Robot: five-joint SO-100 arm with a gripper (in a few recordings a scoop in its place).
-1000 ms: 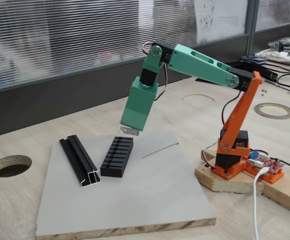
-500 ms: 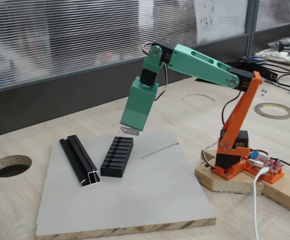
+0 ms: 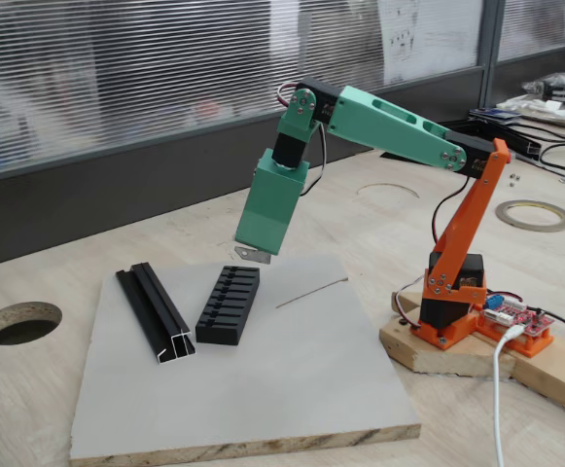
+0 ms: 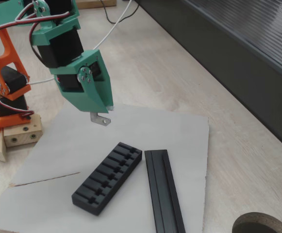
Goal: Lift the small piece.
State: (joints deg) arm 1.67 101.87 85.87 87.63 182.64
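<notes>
Nearest the camera in a fixed view lay the grey board [image 3: 263, 389], its front edge raw and pale. On it sat the long black channel rail [image 3: 156, 313] to the left and the black ridged block [image 3: 229, 305] just beside it, the two apart but close; both showed again from the other side, the rail [image 4: 164, 191] and the ridged block [image 4: 107, 177] flat on the board. A thin dark line [image 3: 311, 292] crossed the board to the right of the block.

Above the far end of the block hung the green gripper [image 3: 254, 253], pointing down, its tip clear of the board. The gripper's own thin silvery tab stuck out below the tip and touched nothing beneath it; in the other fixed view it showed as a little bent tab under the gripper [image 4: 102, 114]. The fingers were closed on nothing, as far as the green housing let one see.

Over the last second the gripper held near the same height. By my reading the lift was not yet done — the gripper was empty.

Farther back stood the orange base [image 3: 457, 292] on its wooden block.
</notes>
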